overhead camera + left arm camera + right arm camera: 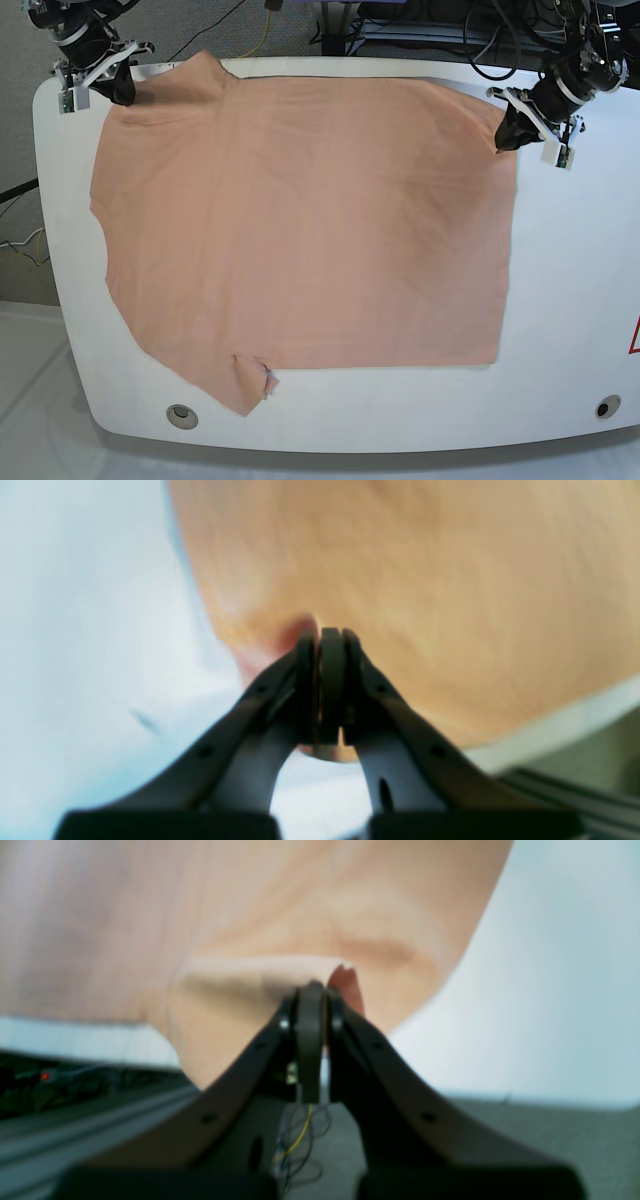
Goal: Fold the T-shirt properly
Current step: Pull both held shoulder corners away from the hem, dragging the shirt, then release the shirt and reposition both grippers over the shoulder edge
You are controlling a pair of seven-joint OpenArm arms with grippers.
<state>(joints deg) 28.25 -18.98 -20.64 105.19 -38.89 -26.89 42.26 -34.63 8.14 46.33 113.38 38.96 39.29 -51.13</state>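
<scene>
The T-shirt [300,220] lies spread on the white table [570,300], covering most of it, its cloth mostly flat with faint creases. My left gripper [330,635] is at the far corner of the shirt on the right of the base view, and its jaws are pressed together with a pinch of peach cloth between them; from my left wrist the cloth bunches and reddens right at the tips, though that view is blurred, so I judge the grip mostly from how the fabric puckers there. My right gripper [312,990] is at the far corner on the left of the base view, jaws likewise closed, with a fold of the shirt drawn up against the tips and a darker pink tuck just beside them. Both corners I hold sit near the table's far edge. From the base view, the near edge of the shirt runs roughly straight along the right half, while at the near left a small flap [250,385] sticks out toward the table's front edge, with a bit of pale lining showing at its corner. A round hole [181,416] sits in the table near that flap, and another [601,407] near the front right corner.
</scene>
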